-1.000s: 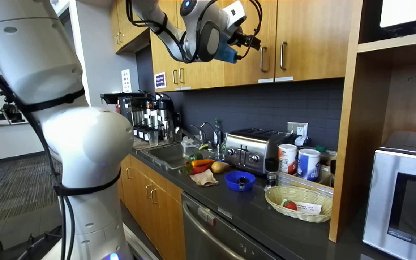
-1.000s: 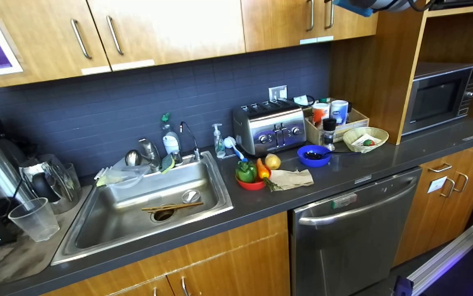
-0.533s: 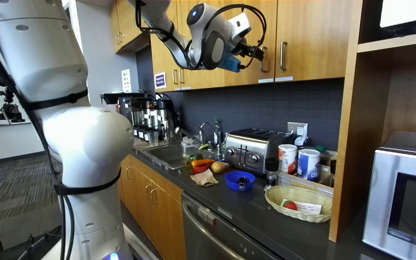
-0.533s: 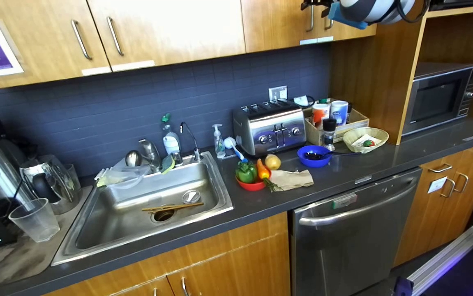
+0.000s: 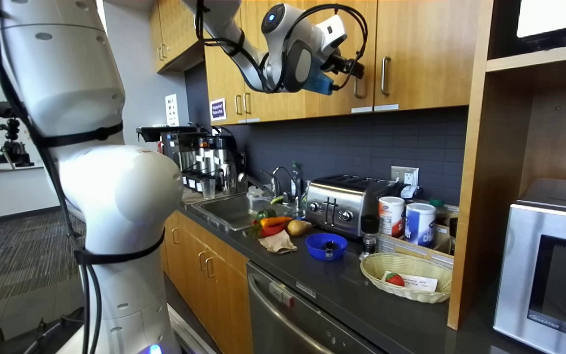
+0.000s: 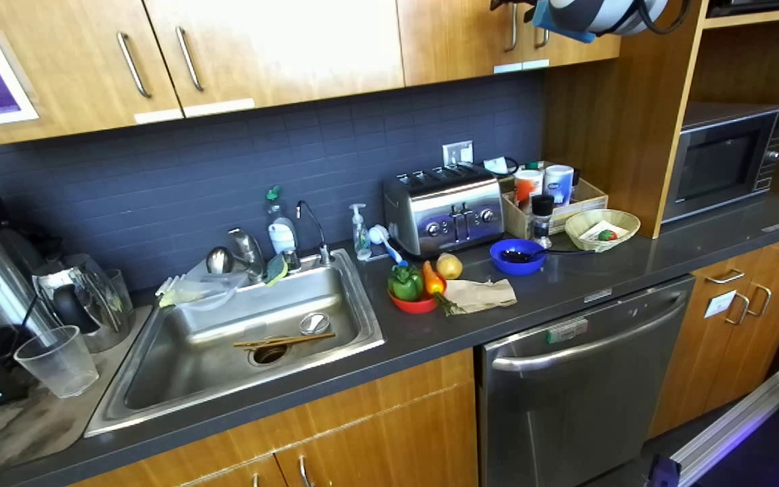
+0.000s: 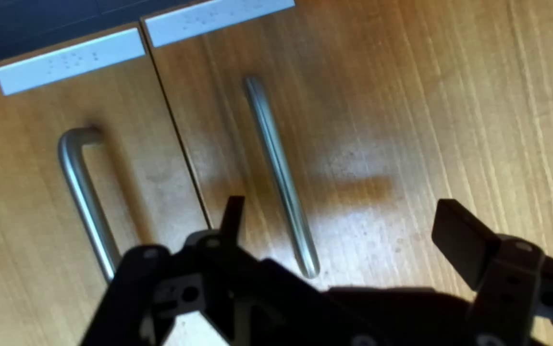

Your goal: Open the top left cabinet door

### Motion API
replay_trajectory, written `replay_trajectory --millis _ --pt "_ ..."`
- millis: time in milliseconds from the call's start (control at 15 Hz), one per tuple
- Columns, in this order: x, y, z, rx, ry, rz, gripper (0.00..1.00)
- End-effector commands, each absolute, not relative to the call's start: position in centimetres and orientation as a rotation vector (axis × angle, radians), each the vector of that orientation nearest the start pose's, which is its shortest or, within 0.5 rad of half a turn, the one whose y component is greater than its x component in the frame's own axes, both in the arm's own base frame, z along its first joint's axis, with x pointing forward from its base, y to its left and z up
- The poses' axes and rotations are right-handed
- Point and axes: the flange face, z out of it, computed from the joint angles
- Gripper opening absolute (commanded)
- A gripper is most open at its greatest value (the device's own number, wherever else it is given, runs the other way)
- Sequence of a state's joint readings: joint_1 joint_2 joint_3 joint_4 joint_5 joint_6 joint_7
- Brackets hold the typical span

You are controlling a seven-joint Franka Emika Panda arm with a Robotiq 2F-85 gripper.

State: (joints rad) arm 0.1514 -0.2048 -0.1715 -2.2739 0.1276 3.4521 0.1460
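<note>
Almost set for the grab, just square up first

Wrist view (upside down, fwiw): the top left cabinet door (image 7: 430, 125) fills the right of the frame, shut. Its bar handle (image 7: 281, 179) slants through mid-frame, and the hand (image 7: 337, 218) has its fingers (image 7: 232, 218) spread either side of it, pinching nothing. Depth's hard to read, but I think the bar is past the fingertips. I'd roll a touch to match the slant, shift toward frame left to center the bar, then push in and close. The next door's handle (image 7: 84, 199) is over at frame left, so don't overshoot into it.

In an exterior view the hand is near the top, hiding part of the door. I'd guess it's hinged on the side away from the bar, so it'd swing toward frame left, right where the arm (image 5: 283, 59) hangs. The looping cable (image 5: 332, 6) might snag too.

In an exterior view the hand just pokes in at the top edge. The toaster (image 6: 444, 210), blue bowl (image 6: 516, 267) and red bowl (image 6: 416, 308) sit on the tabletop (image 6: 423, 333) well below the door, probably no bother.
</note>
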Motion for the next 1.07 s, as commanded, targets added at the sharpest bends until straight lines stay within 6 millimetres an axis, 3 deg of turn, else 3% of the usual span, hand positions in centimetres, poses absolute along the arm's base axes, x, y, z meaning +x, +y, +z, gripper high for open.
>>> replay_trajectory --millis 0,467,867,933,1000 --pt "53.3 -3.8 60.7 -2.281 0.421 -1.891 1.00" --pt "53.7 -5.1 59.5 -2.315 0.454 -1.881 1.00" --pt "53.3 -6.1 59.9 -2.313 0.478 -1.892 1.00" --pt "53.3 -6.1 59.8 -2.312 0.480 -1.890 0.75" --pt "53.3 -6.1 59.9 -2.312 0.479 -1.890 0.74"
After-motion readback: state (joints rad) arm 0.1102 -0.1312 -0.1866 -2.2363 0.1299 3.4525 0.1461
